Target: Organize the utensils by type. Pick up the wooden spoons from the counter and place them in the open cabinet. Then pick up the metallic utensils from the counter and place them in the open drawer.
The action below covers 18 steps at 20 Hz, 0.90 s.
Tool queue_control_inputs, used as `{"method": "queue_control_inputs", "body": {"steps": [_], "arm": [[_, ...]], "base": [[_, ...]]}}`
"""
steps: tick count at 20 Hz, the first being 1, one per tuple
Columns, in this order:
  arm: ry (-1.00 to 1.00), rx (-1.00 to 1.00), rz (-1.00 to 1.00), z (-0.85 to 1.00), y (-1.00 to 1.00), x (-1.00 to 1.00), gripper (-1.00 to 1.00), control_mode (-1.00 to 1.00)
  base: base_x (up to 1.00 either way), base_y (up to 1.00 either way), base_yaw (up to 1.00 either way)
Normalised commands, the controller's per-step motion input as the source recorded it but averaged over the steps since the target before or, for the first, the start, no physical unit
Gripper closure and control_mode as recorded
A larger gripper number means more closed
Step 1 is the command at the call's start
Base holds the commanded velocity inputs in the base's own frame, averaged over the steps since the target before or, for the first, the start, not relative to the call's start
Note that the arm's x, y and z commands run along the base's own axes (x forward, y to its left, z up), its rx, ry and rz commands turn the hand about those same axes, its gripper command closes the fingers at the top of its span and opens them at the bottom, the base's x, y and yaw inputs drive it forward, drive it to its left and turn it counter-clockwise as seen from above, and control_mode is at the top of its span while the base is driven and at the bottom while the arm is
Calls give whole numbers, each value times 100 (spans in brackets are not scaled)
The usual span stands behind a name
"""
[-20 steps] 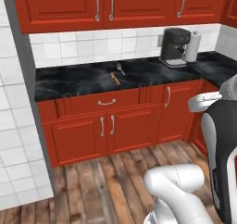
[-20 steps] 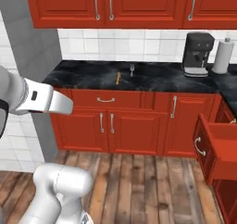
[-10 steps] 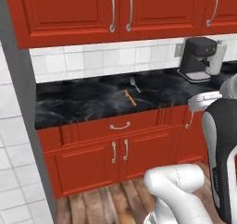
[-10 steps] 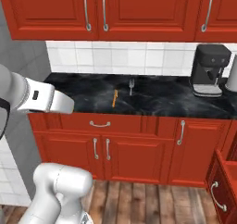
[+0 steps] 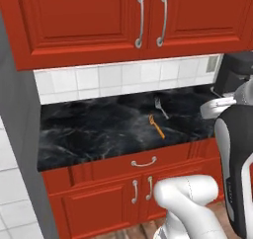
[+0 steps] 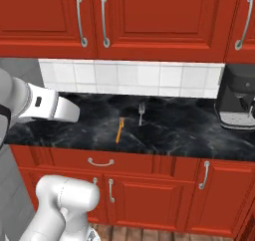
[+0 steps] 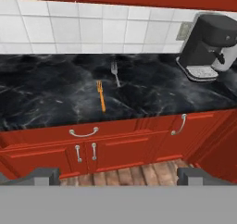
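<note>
The gripper [image 7: 118,174] was held with its jaws fully spread and nothing between them, well apart from the counter [image 7: 41,102] and directed toward it across the cabinet fronts. Two utensils were seen on the dark marble: an orange wooden utensil [image 7: 100,96], taken to be the wooden spoon of the task, and a metal fork [image 7: 115,73]. The wooden utensil lay ahead of the gripper and slightly left of its centre line, nearer the counter's front edge, with its long axis running near to far. The fork lay just beside it, farther back and to the right, toward the coffee machine [image 7: 206,46]. An approach from above, with the jaws set across the handle, was judged necessary.
</note>
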Motion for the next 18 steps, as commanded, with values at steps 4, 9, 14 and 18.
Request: {"method": "queue_control_inputs", "body": {"steps": [4, 9, 14, 18], "arm": [[0, 0, 0, 0, 0, 0, -100, 100], [0, 0, 0, 0, 0, 0, -100, 100], [0, 0, 0, 0, 0, 0, -100, 100], [0, 0, 0, 0, 0, 0, -100, 100]], "base": [[66, -27, 16], [38, -29, 18], [12, -25, 12], [9, -9, 9]]}}
